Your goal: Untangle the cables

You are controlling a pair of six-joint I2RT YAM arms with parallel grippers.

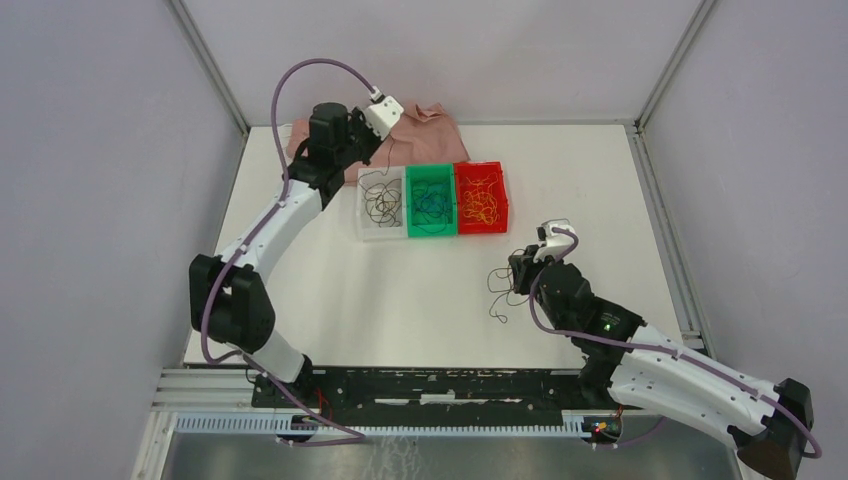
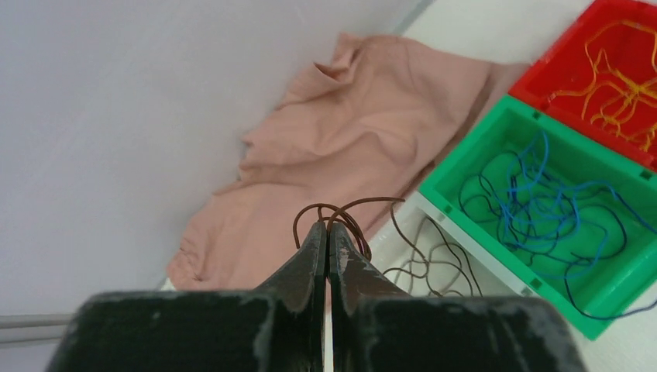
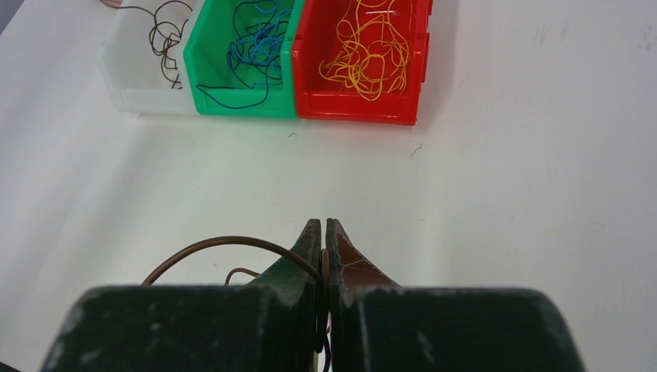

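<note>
Right gripper pinches a brown cable, left gripper seemingly a brown bunch.

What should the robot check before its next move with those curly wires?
1. The left hand is shut on a brown wire: ok.
2. The right hand is shut on a second brown wire: ok.
3. The left hand is straight above the white bin: cannot tell.
4. The blue wires lie in the green bin, the yellow-orange wires in the red bin: ok.
5. The second brown wire is free of other strands: cannot tell.
</note>
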